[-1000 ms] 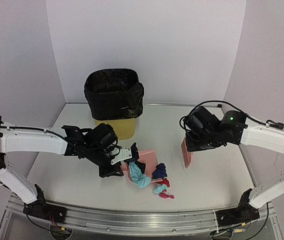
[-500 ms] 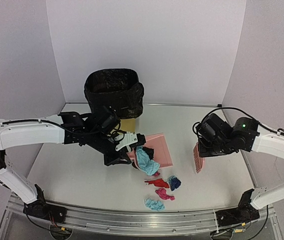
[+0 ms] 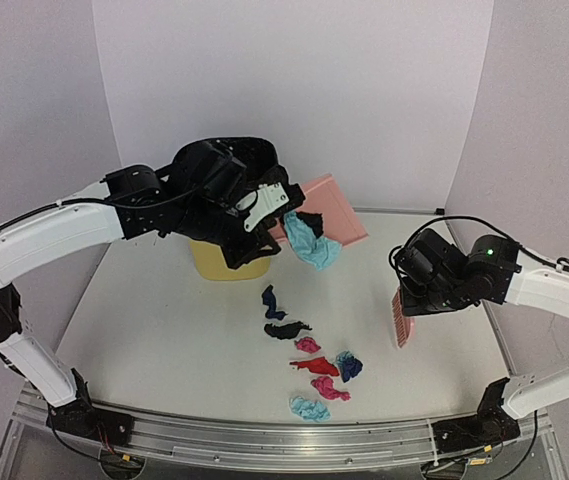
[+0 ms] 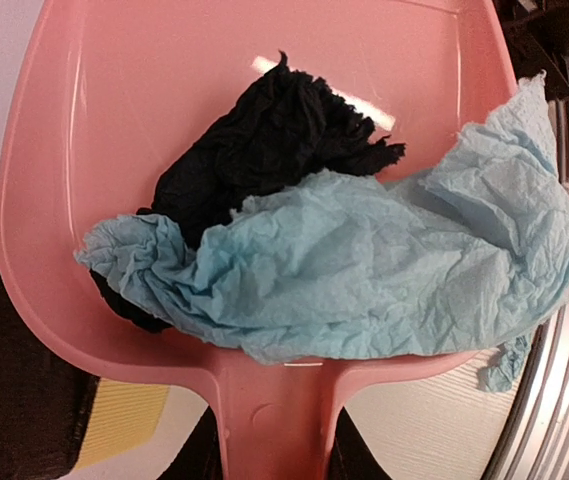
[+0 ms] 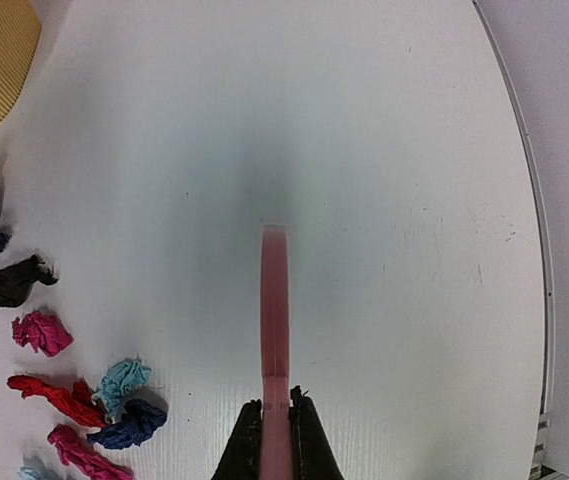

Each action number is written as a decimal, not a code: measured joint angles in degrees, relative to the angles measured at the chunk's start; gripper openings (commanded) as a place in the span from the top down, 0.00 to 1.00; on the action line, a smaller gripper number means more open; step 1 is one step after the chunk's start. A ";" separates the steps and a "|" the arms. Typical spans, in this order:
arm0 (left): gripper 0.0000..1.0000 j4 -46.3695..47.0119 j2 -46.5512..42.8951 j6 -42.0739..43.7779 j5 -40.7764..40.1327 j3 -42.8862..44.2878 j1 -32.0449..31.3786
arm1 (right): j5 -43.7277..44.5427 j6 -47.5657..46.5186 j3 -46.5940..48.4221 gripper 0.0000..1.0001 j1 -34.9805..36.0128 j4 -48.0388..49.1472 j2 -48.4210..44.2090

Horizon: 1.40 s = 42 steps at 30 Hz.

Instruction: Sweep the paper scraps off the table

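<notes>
My left gripper [image 3: 264,212] is shut on the handle of the pink dustpan [image 3: 330,207] and holds it high, beside the bin. In the left wrist view the dustpan [image 4: 164,90] carries a light blue scrap [image 4: 364,270] and a black scrap [image 4: 264,140]. The blue scrap [image 3: 311,243] hangs over the pan's edge. Several paper scraps lie on the table [image 3: 144,330]: navy [image 3: 272,301], black [image 3: 287,329], pink [image 3: 308,345], red [image 3: 315,366], light blue [image 3: 309,407]. My right gripper [image 5: 276,432] is shut on the pink hand brush [image 5: 275,300], right of the scraps; it also shows in the top view [image 3: 400,318].
A yellow bin with a black liner [image 3: 226,190] stands at the back left, partly behind my left arm. White walls close the back and sides. An aluminium rail [image 3: 264,440] runs along the front edge.
My left gripper lifted the dustpan up and back toward the bin. Navy, black and pink scraps now lie on the table below where it was. The right arm barely moved.
</notes>
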 measured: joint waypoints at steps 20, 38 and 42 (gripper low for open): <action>1.00 -10.35 20.02 6.75 0.95 39.93 24.51 | 0.64 2.28 -3.02 1.00 0.00 -0.13 -0.15; 1.00 2.97 19.60 24.66 -28.99 28.75 25.40 | 0.57 3.33 -3.30 1.00 0.00 -0.15 0.90; 1.00 14.86 15.60 38.18 -34.99 15.82 25.41 | 0.53 3.33 -3.30 1.00 0.00 -0.15 1.88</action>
